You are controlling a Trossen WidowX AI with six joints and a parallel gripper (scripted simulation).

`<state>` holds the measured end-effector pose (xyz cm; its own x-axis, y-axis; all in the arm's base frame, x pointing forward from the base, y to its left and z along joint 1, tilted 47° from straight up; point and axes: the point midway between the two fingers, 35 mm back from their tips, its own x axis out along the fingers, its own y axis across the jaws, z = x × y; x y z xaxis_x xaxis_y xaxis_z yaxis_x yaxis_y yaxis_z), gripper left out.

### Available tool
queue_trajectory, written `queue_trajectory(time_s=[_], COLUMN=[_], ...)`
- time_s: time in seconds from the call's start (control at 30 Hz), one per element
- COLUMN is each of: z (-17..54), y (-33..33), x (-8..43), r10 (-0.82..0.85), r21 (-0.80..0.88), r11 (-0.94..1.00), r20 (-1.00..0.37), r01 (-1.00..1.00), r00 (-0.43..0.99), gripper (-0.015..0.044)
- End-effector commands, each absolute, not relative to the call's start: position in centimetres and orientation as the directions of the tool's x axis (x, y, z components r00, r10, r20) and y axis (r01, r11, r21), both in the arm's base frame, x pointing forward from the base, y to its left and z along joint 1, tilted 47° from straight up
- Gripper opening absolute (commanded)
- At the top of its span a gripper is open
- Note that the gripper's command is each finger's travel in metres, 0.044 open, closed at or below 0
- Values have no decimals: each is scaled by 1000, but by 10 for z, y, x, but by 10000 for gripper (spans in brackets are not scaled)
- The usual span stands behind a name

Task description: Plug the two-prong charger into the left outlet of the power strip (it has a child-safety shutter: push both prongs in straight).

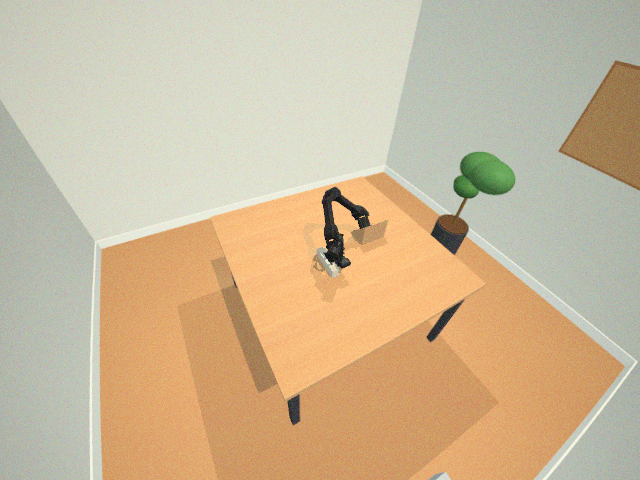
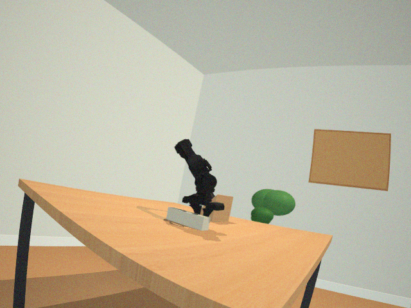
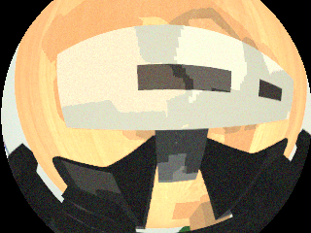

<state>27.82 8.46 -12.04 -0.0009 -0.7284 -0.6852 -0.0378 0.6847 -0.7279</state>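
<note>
Claw (image 3: pixel 178 175) clamped on the grey charger (image 3: pixel 177 154), whose body stands between the two dark fingers in the wrist view. Directly ahead of the claw lies the white power strip (image 3: pixel 117 84), set flat on the wooden worktop (image 2: pixel 232 262). A long dark slot (image 3: pixel 185 80) in the strip's upper face sits just beyond the charger's far end, and a second, smaller dark slot (image 3: pixel 271 89) lies off to one side of the claw near the strip's end. The charger's tip meets the strip's near edge in this view; whether the prongs are inside an opening cannot be told.

In the exterior view the claw (image 2: pixel 203 206) hangs low over the power strip (image 2: pixel 187 219), at the end nearer the arm's base, with the black arm (image 2: pixel 197 169) bent steeply above it. Behind the claw a small brown box (image 2: pixel 221 208) rests on the worktop, close to the strip but apart from it. From the top view the claw (image 1: pixel 338 258) covers one end of the power strip (image 1: pixel 326 262), and the brown box (image 1: pixel 371 232) lies beyond it. A potted plant (image 1: pixel 478 178) stands on the floor, well apart from the claw.
</note>
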Motion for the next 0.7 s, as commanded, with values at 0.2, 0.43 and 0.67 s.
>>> queue_trajectory(time_s=[0.2, 0.43, 0.67], z=[-121, -121, -121], y=[85, 84, 84], x=[292, 294, 294], r10=[-724, -724, -724], r21=[-725, -725, -725], r11=[689, 689, 689], r20=[-689, -689, -689], r01=[-17, -17, -17], r00=[20, 20, 20], gripper=[0, 0, 0])
